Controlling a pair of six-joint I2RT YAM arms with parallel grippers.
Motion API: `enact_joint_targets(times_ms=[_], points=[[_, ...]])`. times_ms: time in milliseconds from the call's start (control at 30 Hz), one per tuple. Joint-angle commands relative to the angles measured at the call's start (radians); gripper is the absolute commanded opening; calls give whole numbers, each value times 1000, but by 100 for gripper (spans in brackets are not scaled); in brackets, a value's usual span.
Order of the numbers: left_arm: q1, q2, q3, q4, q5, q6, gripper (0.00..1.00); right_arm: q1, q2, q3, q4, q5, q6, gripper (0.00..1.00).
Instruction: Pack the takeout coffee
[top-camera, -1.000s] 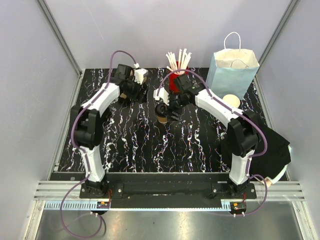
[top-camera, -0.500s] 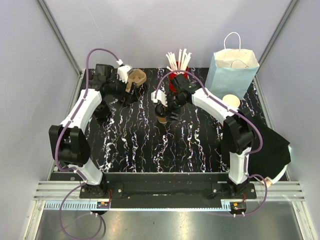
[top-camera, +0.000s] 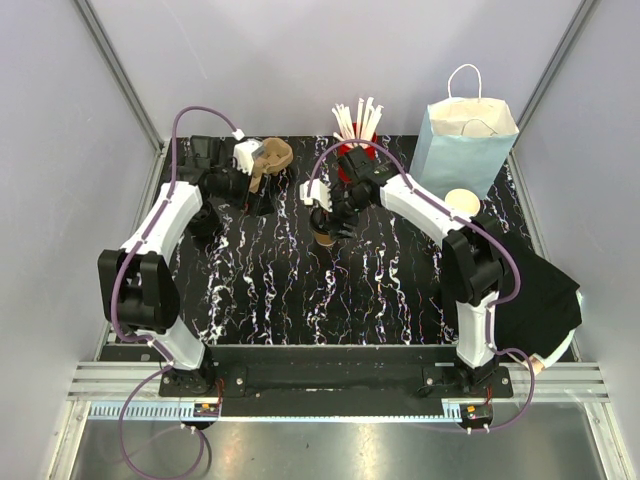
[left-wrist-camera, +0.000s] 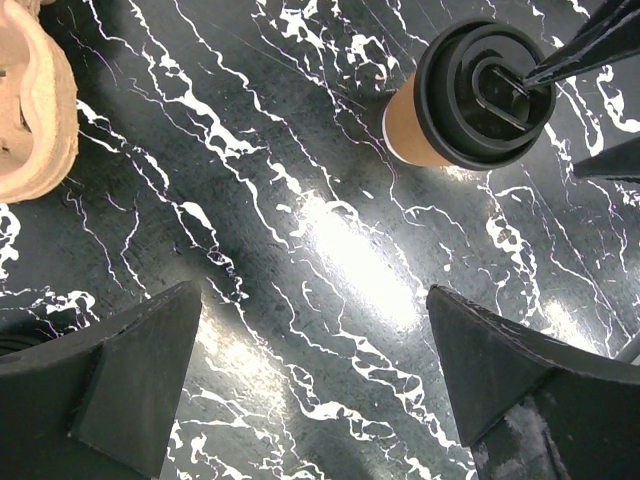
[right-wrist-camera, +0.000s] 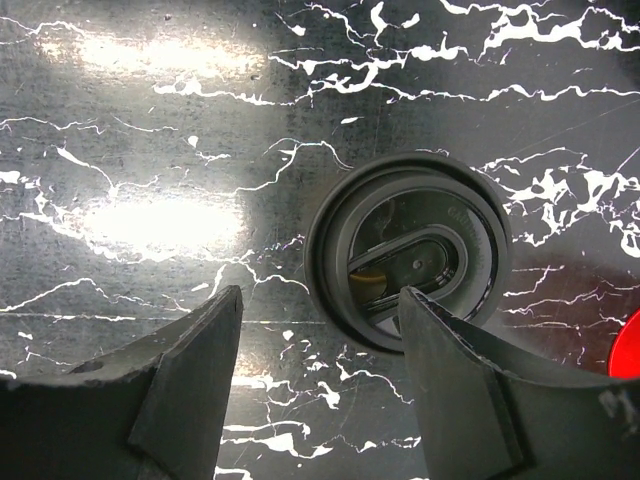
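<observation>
Both gape empty: right claw (right-wrist-camera: 320, 300) just above the lidded takeout coffee (right-wrist-camera: 410, 260), left claw (left-wrist-camera: 312, 295) over the table (left-wrist-camera: 300, 400) nearby.

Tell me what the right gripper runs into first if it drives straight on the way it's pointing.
Most likely the black lid of the takeout coffee. The right gripper points down at the table, jaws open, with the lid nearer one finger, which probably lands first; depth is unclear.

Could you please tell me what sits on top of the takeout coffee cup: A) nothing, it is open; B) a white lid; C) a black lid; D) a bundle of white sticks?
C: the left wrist view shows a black lid seated on the upright tan takeout coffee cup.
</observation>
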Motion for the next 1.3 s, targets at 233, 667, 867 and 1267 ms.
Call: enact_joint_targets(times_ms=[233, 667, 867, 1267], points=[[17, -47, -8, 13, 58, 13, 99, 27, 34, 56, -10, 32, -26, 60], [18, -39, -5, 13, 75, 4, 99, 29, 43, 84, -73, 77, -61, 46], [18, -39, -6, 13, 76, 2, 99, 33, 52, 83, -74, 83, -68, 39], [18, -34, 0, 13, 95, -2, 99, 41, 41, 92, -91, 102, -69, 7]])
